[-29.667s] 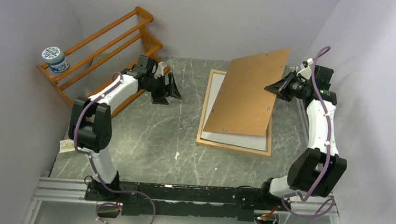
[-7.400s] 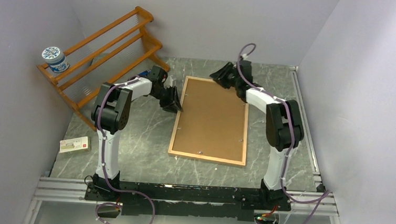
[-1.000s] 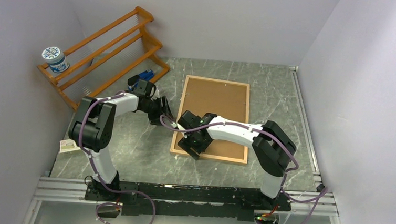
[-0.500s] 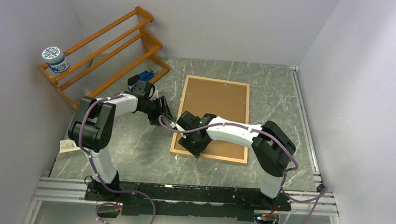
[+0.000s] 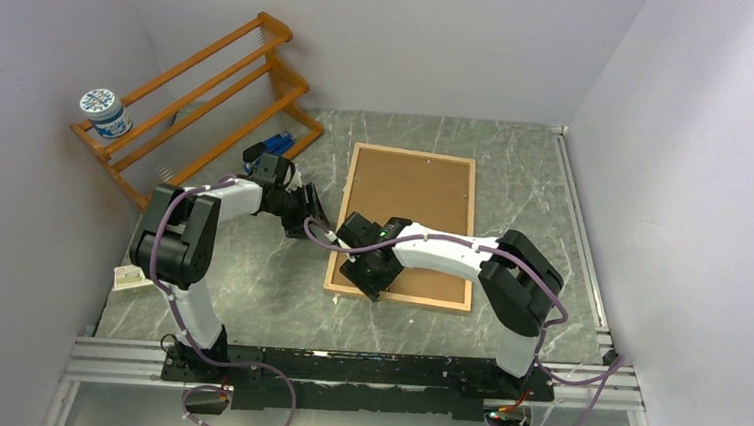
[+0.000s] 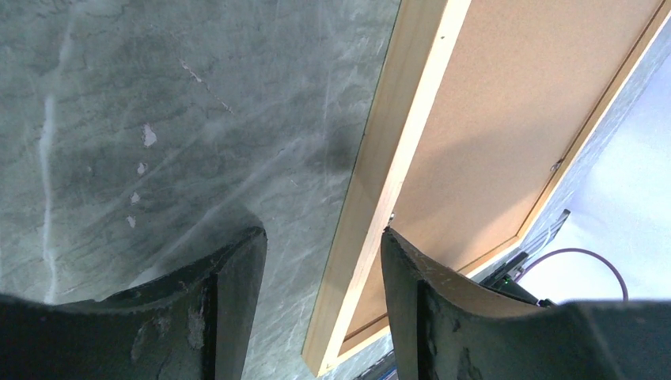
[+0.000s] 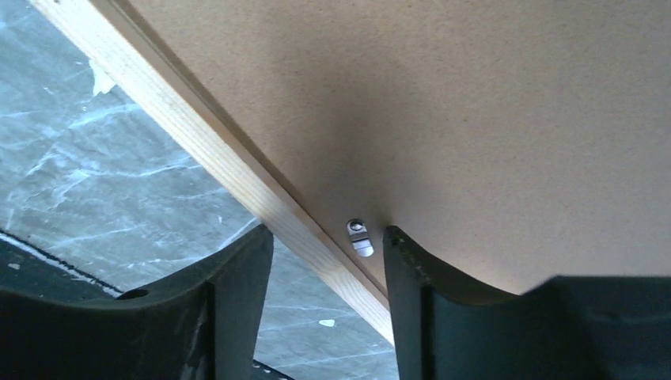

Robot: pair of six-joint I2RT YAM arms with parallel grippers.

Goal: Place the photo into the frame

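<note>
The frame point(image 5: 340, 232), thin light wood, lies flat on the table with a brown backing board point(image 5: 413, 211) filling it. The photo is hidden from view. My left gripper point(image 5: 313, 212) is open at the frame's left side; in the left wrist view its jaws point(image 6: 322, 233) straddle the wooden border point(image 6: 396, 158) without closing on it. My right gripper point(image 5: 367, 270) is open at the near-left part of the frame. In the right wrist view one of its fingers point(image 7: 237, 293) is over the table and the other is over the board, with a small metal clip point(image 7: 360, 236) between them.
An orange-brown slatted rack point(image 5: 211, 91) stands at the back left with a blue-and-white tub point(image 5: 101, 112) on its end and a blue object point(image 5: 277, 146) by its foot. A small white box point(image 5: 131, 276) lies at the left table edge. Walls close in on three sides.
The right gripper's jaws have opened over the frame's near-left border. Both arms have moved down, and the frame has not shifted.
</note>
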